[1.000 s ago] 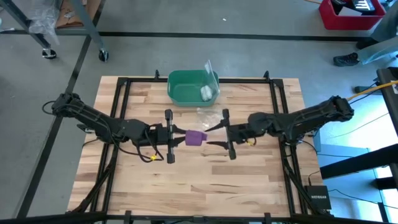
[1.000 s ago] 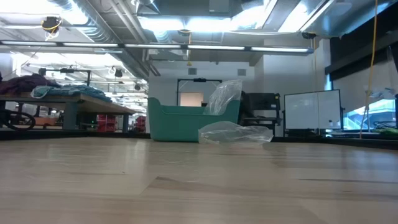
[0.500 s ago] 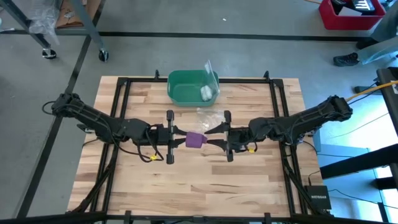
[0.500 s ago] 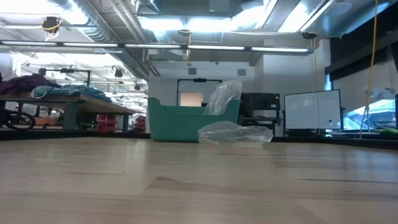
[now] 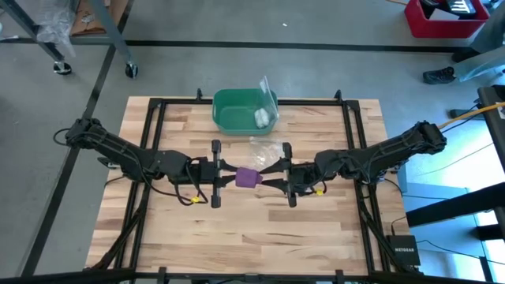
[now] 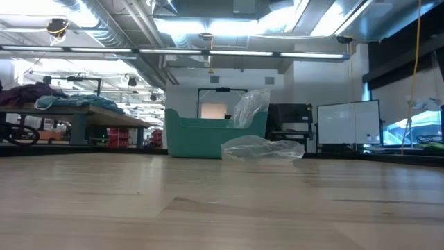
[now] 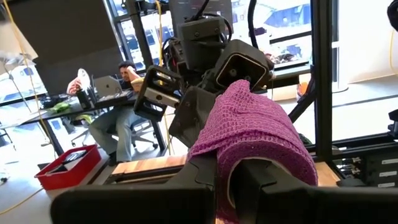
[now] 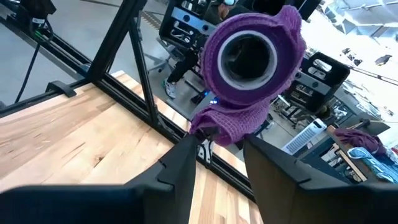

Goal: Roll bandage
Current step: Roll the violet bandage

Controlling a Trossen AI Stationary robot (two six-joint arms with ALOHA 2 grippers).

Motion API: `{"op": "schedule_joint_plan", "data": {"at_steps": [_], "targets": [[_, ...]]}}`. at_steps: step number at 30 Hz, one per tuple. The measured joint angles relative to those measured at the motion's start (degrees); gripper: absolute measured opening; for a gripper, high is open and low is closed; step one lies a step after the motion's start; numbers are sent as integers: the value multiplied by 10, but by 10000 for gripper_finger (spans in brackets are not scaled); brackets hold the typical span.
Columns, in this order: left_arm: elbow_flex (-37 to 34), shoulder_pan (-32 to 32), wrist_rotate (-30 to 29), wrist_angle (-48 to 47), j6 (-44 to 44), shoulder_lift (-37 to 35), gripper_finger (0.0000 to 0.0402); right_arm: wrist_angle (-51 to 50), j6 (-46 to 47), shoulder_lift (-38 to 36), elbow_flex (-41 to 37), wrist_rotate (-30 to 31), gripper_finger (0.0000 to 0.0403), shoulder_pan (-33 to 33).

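The purple bandage (image 5: 248, 177) is a small roll held in the air over the middle of the table, between my two grippers. My left gripper (image 5: 229, 177) reaches it level from the table's left and is shut on it. My right gripper (image 5: 272, 174) faces it from the right and is open, one finger on either side of the roll's right end. In the right wrist view the roll (image 8: 252, 56) shows end-on with a hollow core, and its loose tail (image 8: 233, 124) hangs between that gripper's fingers (image 8: 186, 162). I cannot tell whether they touch it. My left gripper has one of its shut fingers (image 7: 205, 177) inside the roll's hollow core and the other outside the roll, coming level from the table's left along the roll's axis. A layer of bandage (image 7: 228, 186) runs between the two fingers, and the rest is wound around the one in the core. The roll is lifted clear of the table.
A green bin (image 5: 245, 110) with a small white roll (image 5: 261, 118) in it stands at the table's far edge. A clear plastic bag (image 5: 264, 147) lies just in front of it. Black frame rails (image 5: 150, 158) run along the table's sides. A person (image 7: 121, 93) sits at a desk beyond the table.
My right gripper has rolled about its own axis in front of the bandage's right end. Its fingers have drawn closer together around that end. The bandage and my left gripper have kept still.
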Motion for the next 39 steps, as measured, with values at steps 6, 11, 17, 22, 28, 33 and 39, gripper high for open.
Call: {"op": "schedule_joint_plan", "data": {"at_steps": [6, 11, 17, 22, 28, 33, 39], "targets": [[0, 0, 0, -3, 0, 0, 15, -2, -13, -13, 0, 23, 138, 14], [0, 0, 0, -3, -3, 0, 15, 11, -27, -9, 0, 17, 138, 26], [0, 0, 0, -3, -7, 0, 15, 23, -39, -3, 0, 26, 138, 24], [0, 1, 0, -3, -7, 0, 15, 34, -58, 4, 0, 36, 138, 25], [0, 1, 0, -12, -11, 0, 15, 32, -74, 4, 0, 70, 138, 26], [0, 1, 1, -12, -11, 0, 15, 11, -75, 4, 0, 75, 138, 21], [0, 1, 1, -10, -12, 0, 15, 12, -74, 4, 0, 75, 115, 21]]}}
